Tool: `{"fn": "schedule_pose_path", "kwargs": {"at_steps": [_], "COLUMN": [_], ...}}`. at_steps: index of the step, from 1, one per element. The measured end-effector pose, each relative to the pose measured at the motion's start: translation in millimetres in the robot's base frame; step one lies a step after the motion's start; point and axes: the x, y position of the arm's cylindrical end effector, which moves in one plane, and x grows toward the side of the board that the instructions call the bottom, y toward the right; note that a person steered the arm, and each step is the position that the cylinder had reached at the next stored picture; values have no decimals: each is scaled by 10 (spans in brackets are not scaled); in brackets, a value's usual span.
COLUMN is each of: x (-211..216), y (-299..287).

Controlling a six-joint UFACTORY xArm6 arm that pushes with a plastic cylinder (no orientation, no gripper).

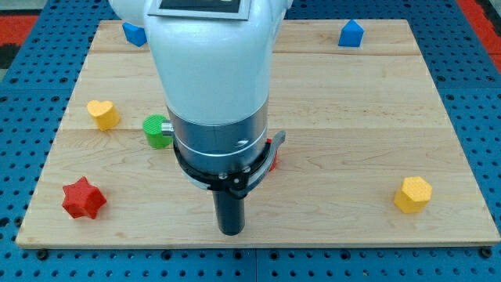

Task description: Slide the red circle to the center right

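The step in hand appears to be the approach: my tip (231,232) stands near the board's bottom edge, and the red circle (272,154) is not yet at the center right.

Objects, from the view's left to right, placed relative to my tip:

- Red star (83,198) — well to the left, slightly above.
- Yellow heart (102,113) — up and to the left, well apart.
- Blue block (134,34) — far up and left, near the board's top edge; its shape is partly hidden by the arm.
- Green block (157,131) — up and left, its right side hidden behind the arm body.
- Red circle — above and slightly right of my tip. Only a sliver shows past the arm's collar, so its shape cannot be confirmed, nor whether my tip touches it; the two appear apart.
- Blue block with a peaked top (351,34) — far up and right.
- Yellow hexagon (412,194) — well to the right, slightly above.

Next move, as a judgement: my tip needs to reach the circle's left side, then push rightward across the wooden board (352,117).

Arm pose: the white arm body hangs upright over the board's middle, the dark rod pointing straight down. There is no claw — nothing to open or close.
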Motion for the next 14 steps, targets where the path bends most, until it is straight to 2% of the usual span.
{"fn": "schedule_pose_path", "kwargs": {"at_steps": [5, 7, 10, 14], "x": [3, 99, 76, 81], "y": [-1025, -599, -762, -615]}}
